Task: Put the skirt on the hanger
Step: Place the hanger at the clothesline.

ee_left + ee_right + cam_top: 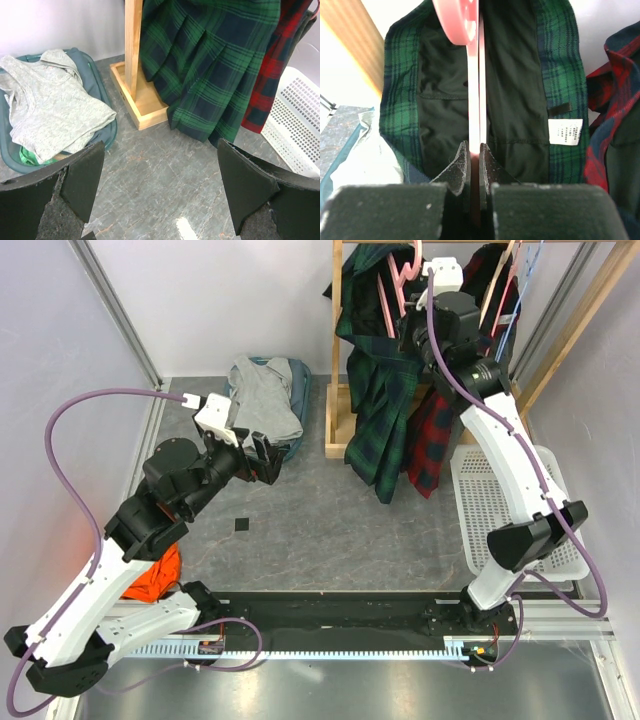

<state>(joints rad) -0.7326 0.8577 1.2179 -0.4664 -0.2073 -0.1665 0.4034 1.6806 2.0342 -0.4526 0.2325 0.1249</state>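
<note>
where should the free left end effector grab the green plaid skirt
Grip the green plaid skirt probably by its waistband, left edge, coming from the left. It gapes open around the pink hanger, giving a firm rim to pinch; the right end effector, shut on the hanger, and the red skirt crowd the right side.

green plaid skirt (385,410) hangs on the wooden rack (336,425).

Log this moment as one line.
left pincer: open, empty | right pincer: shut on pink hanger | green skirt: waist around hanger
</note>
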